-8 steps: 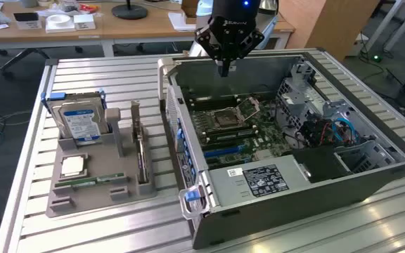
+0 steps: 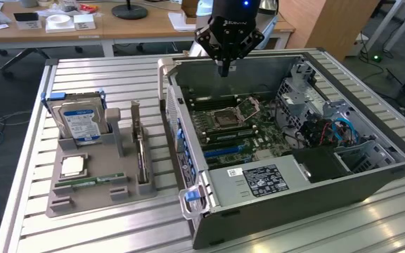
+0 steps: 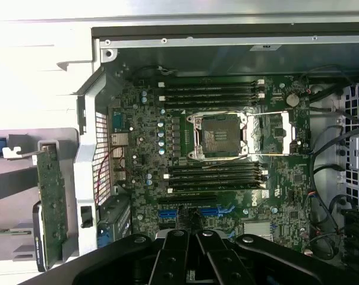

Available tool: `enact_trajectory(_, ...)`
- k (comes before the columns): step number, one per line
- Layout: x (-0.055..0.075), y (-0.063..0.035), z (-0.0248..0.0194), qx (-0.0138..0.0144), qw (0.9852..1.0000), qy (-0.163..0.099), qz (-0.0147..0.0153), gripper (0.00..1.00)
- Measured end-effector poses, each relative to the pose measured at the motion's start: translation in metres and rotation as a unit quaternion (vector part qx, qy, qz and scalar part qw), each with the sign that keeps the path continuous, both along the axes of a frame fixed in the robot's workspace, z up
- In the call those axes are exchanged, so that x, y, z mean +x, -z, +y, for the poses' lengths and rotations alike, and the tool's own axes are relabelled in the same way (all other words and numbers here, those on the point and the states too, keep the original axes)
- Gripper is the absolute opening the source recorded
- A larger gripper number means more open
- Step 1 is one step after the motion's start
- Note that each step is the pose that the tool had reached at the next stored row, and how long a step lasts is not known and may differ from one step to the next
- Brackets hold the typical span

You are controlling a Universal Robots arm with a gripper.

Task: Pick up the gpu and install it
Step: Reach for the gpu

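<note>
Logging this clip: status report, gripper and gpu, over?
Gripper shut, empty, above open case. Gpu on edge in grey holder, untouched. Case wall between them.

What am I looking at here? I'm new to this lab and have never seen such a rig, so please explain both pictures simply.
The black claw is the gripper at the end of a robot arm. It is shut and holds nothing. One picture comes from a camera standing off the arm. The other comes from a camera on the wrist, looking past the gripper into an open computer case at its motherboard. On the slatted metal table, at the exterior view's left of the case, a grey holder carries parts: a hard drive, a memory stick and the gpu, a thin card standing on edge. The gripper hovers over the case, away from the gpu.
</note>
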State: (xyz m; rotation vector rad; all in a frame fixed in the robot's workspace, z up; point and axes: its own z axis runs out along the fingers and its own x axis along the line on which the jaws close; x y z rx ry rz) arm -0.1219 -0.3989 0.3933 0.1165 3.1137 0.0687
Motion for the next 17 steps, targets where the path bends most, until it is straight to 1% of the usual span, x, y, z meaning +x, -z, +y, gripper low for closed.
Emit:
enact_trajectory(6, 0.0, 0.0001, 0.0, 0.0001, 1.0, 0.0, -0.0001, 0.11)
enact_trajectory(8, -0.003, 0.0001, 0.0, 0.0001, 1.0, 0.0, -0.0001, 0.11)
enact_trajectory(17, -0.025, 0.0006, 0.0, 0.0001, 1.0, 0.0, 0.0, 0.11)
